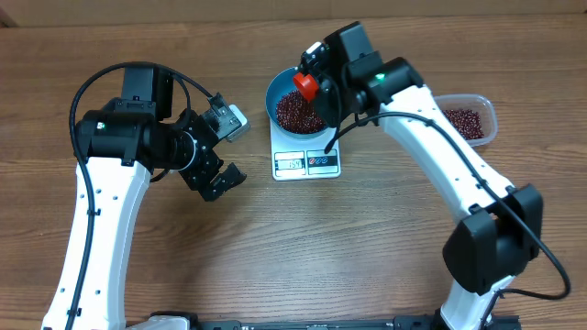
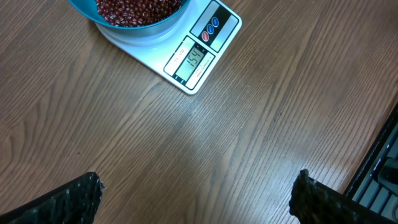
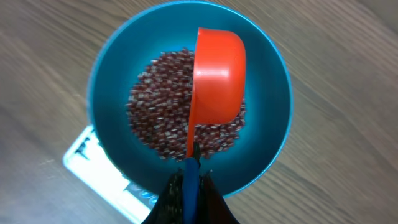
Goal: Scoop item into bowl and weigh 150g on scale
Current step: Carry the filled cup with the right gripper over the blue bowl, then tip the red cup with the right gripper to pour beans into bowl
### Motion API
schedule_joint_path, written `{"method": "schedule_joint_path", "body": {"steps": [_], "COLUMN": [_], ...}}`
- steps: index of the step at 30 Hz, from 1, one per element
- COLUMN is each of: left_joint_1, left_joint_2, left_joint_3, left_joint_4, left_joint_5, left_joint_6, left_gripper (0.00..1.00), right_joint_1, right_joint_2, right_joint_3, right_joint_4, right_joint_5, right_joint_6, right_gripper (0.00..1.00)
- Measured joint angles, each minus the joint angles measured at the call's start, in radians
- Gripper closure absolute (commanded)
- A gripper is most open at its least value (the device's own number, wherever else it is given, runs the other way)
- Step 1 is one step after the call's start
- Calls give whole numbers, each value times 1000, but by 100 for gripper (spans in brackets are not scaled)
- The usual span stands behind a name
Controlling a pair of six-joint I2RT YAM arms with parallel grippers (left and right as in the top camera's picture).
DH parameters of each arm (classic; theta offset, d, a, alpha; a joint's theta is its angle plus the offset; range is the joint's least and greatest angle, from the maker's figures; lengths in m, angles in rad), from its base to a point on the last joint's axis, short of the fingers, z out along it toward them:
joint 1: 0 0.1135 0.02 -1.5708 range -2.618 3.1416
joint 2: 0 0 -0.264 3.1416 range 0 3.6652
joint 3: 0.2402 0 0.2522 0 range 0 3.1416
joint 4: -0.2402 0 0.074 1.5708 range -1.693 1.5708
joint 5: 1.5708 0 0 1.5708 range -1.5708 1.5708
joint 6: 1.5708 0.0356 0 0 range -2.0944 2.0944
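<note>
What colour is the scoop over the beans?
The scoop is bright orange-red, seen best from the right wrist camera.

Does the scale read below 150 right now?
No, the scale display shows 154, with the bowl of beans sitting on it.

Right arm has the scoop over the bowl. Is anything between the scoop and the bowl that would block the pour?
Nothing visible does. The red scoop, its handle pinched in the right gripper, hangs tipped over the blue bowl, with only open air above the beans. The left gripper stands open, apart from the scale.
</note>
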Motion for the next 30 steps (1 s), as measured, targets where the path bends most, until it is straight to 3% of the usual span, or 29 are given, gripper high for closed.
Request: {"method": "schedule_joint_path", "body": {"steps": [12,30], "left_joint_1": [0,0], "left_joint_2": [0,0], "left_joint_3": [0,0], "left_joint_4": [0,0], "left_joint_5": [0,0], "left_joint_6": [0,0], "left_gripper": [0,1], "right_joint_1": [22,35], "right_joint_2": [86,86], "right_joint_3": [0,101], "right_joint_4": [-11,-137], "right_joint_5": [136,-48], "right_joint_6": [-6,143], "right_gripper": [96,96]}}
